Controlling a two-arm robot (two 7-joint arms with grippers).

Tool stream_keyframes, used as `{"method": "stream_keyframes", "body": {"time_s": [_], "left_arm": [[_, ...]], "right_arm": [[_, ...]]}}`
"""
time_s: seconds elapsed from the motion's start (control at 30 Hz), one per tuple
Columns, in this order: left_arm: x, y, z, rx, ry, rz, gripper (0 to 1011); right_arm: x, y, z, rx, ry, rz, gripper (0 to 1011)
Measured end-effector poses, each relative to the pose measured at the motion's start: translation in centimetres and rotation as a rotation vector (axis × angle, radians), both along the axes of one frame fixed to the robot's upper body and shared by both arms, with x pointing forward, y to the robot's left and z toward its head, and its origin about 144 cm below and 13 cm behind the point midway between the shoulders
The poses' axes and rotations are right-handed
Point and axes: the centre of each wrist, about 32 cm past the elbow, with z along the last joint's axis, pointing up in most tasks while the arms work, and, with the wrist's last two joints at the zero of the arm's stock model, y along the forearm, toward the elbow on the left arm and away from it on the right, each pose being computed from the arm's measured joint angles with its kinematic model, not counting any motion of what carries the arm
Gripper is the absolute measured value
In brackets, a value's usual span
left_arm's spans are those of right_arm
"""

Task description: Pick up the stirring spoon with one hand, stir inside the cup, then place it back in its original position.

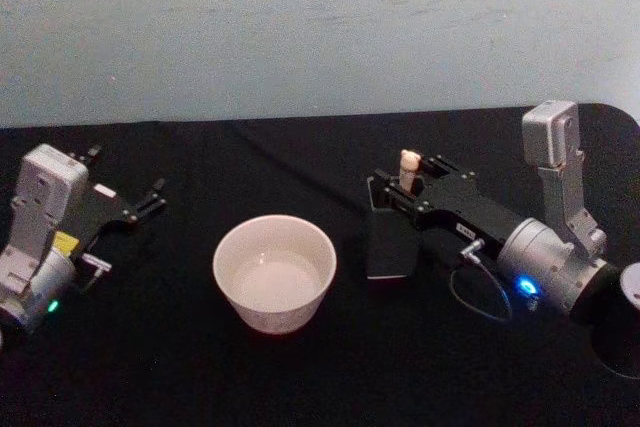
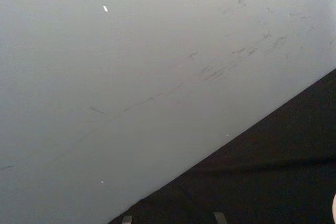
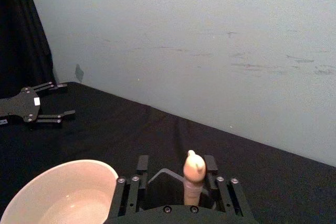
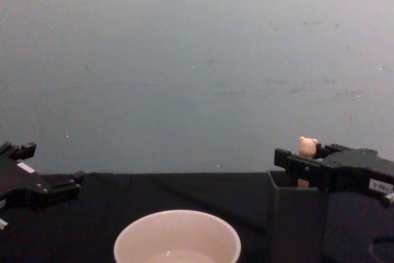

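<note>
The stirring spoon stands upright in the dark grey square holder, its original position; its cream bear-head handle sticks out above the holder. My right gripper is open at the holder's top, with a finger on either side of the handle and a gap on the side toward the cup. The cream cup sits to the left of the holder, and nothing stands in it. My left gripper rests open at the table's left.
A black cloth covers the table, and a pale wall stands behind it. A thin cable loop hangs by the right wrist. The left gripper shows far off in the right wrist view.
</note>
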Motion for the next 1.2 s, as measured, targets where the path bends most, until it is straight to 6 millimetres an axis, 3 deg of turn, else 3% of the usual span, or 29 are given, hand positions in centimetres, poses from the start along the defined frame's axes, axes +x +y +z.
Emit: {"method": "stream_keyframes", "body": {"time_s": [0.27,0.47,0.83,1.0,1.2], "left_arm": [[0.0,0.0,0.0,0.0,0.0,0.0,1001],[0.0,0.0,0.0,0.0,0.0,0.0,1001],[0.0,0.0,0.0,0.0,0.0,0.0,1001],[0.0,0.0,0.0,0.0,0.0,0.0,1001],[0.0,0.0,0.0,0.0,0.0,0.0,1001]], "right_arm": [[0.0,0.0,0.0,0.001,0.0,0.001,878],[0.0,0.0,0.0,0.001,0.0,0.001,1000],[0.5,-0.3,1.3,0.027,-0.081,-0.003,1002],[0.8,-1.0,3.1,0.036,-0.202,-0.085,1003],[0.9,-1.9,3.0,-0.024,-0.243,-0.25,1003]]}}
